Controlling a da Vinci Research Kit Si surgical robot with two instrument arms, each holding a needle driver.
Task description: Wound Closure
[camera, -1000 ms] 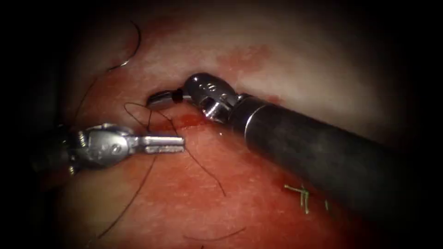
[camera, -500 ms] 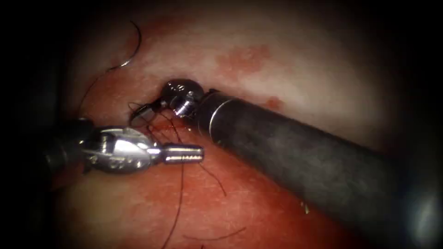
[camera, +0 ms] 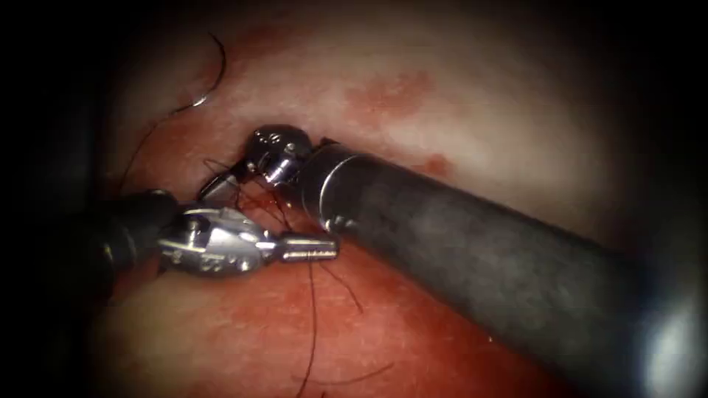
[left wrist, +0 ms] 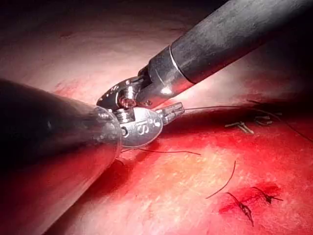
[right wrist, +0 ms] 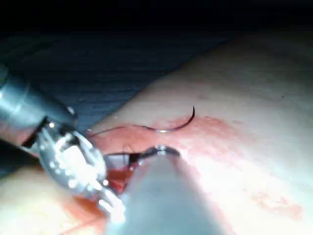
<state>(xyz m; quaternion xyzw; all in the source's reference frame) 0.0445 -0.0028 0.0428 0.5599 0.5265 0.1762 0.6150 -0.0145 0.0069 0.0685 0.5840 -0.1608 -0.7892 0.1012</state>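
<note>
Thread, limp and slippery-looking, ran across the near tissue. Left tool held its jaws together (on thread? unclear); right tool pinched thread by the cut. Farthest, the needle lay free, best gripped mid-curve.

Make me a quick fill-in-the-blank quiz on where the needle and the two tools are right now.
1. The curved steel needle lies loose on the pale pork tissue, held by ____ claw.
2. The left arm's silver claw has its jaws ____; whether they pinch the dark thread is unclear.
3. The thick dark shaft coming in from the endoscope view's right carries the ____ arm's claw.
Missing words: neither; shut; right.
</note>
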